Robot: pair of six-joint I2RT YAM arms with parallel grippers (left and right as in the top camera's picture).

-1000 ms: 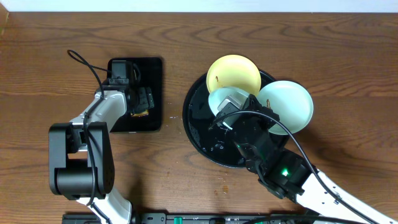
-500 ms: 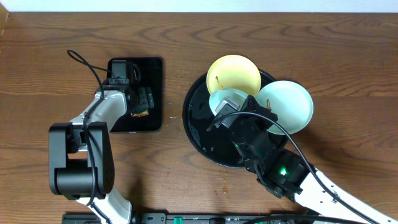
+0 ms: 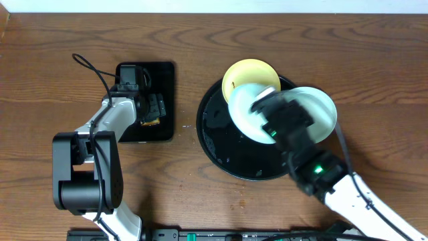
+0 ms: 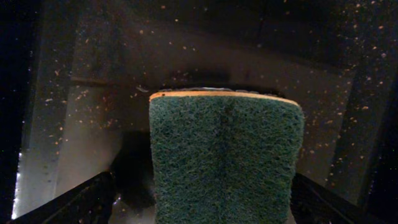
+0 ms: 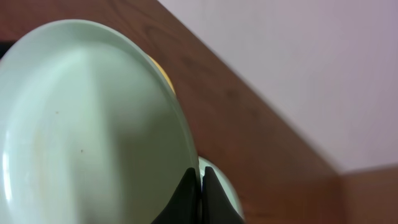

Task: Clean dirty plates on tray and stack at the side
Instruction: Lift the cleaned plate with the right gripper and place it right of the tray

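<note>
My right gripper (image 3: 267, 110) is shut on the rim of a pale mint plate (image 3: 246, 114). It holds this plate tilted above the round black tray (image 3: 212, 137). In the right wrist view the held plate (image 5: 93, 124) fills the left side, its edge pinched at the right gripper (image 5: 200, 186). A pale yellow plate (image 3: 249, 72) leans on the tray's far rim. A second mint plate (image 3: 322, 112) lies on its right rim. My left gripper (image 3: 148, 109) stands open on either side of a green sponge (image 4: 227, 162), with a gap on the left side only.
The sponge lies in a small rectangular black tray (image 3: 164, 73) left of the round tray. A black cable (image 3: 90, 67) loops over the table by the left arm. Bare brown wood surrounds both trays.
My right gripper has held the mint plate over the round tray and tipped it up, and the arm has shifted to the right. The left arm has not moved.
</note>
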